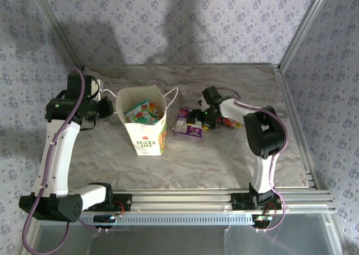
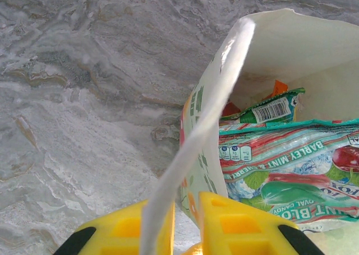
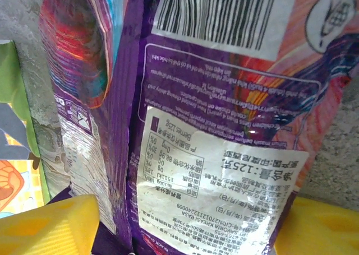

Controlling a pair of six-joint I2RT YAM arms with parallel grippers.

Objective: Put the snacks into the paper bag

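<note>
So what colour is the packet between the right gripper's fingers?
The packet is purple, clearest in the right wrist view.

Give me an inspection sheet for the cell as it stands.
Surface: marbled grey tabletop, no spills seen.
Job's things: paper bag upright and open, mint candy packet inside; purple packet and orange packet lying to its right.
Clutter: nothing seen.
Hands: left hand shut on the bag's handle; right hand open astride the purple packet.
Cables: purple cable along each arm.
Surroundings: patterned walls, aluminium frame.
</note>
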